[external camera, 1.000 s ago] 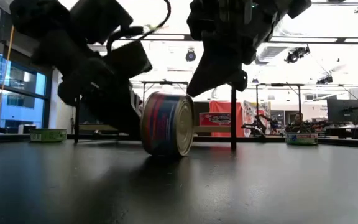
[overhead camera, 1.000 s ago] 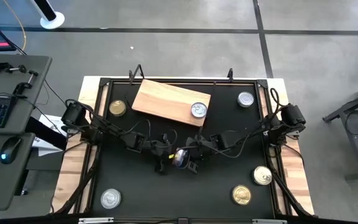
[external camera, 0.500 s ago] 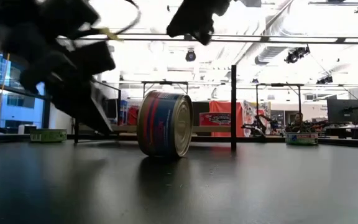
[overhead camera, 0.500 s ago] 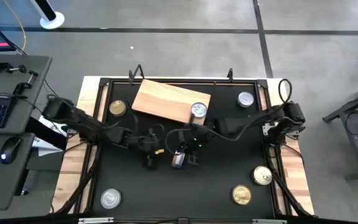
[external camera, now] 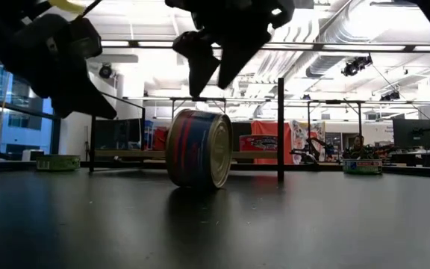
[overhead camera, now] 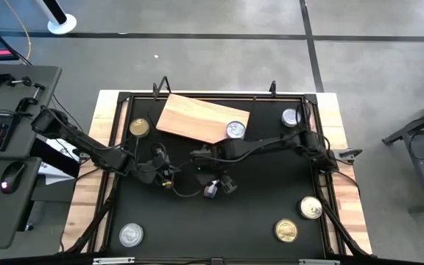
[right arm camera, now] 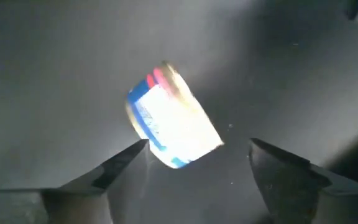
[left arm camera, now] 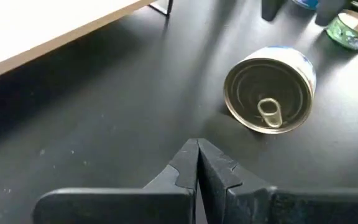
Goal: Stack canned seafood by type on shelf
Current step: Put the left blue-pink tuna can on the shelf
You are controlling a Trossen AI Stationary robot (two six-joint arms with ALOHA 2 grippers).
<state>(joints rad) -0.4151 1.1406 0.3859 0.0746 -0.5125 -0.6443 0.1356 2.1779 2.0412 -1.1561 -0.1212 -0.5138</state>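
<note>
a short round metal tin with a blue and red label (external camera: 198, 149) lies tipped on its side on the large black table surface (overhead camera: 256, 213), near the middle and resting on its curved wall. its round axis runs level with the table, and its gold pull-tab end (left arm camera: 267, 104) faces the left gripper (left arm camera: 197, 163). that gripper sits low just beside the tin, its two dark fingers pressed together with nothing between them. the right gripper (right arm camera: 197, 152) hangs above the same tin with its fingers spread wide, clear of the label; it holds nothing.

the flat light-coloured wooden board (overhead camera: 197, 118) lies at a slant toward the back of the table, and one silver-topped tin (overhead camera: 235, 130) stands upright on its near right corner. a gold-topped tin (overhead camera: 139, 128) stands on the black surface just beside the board's left end, and a silver-topped tin (overhead camera: 291, 117) stands in the back right corner. two gold-topped tins (overhead camera: 310, 208) (overhead camera: 285, 230) stand near each other at the front right, and another silver-topped tin (overhead camera: 130, 235) stands at the front left, well apart from them.
</note>
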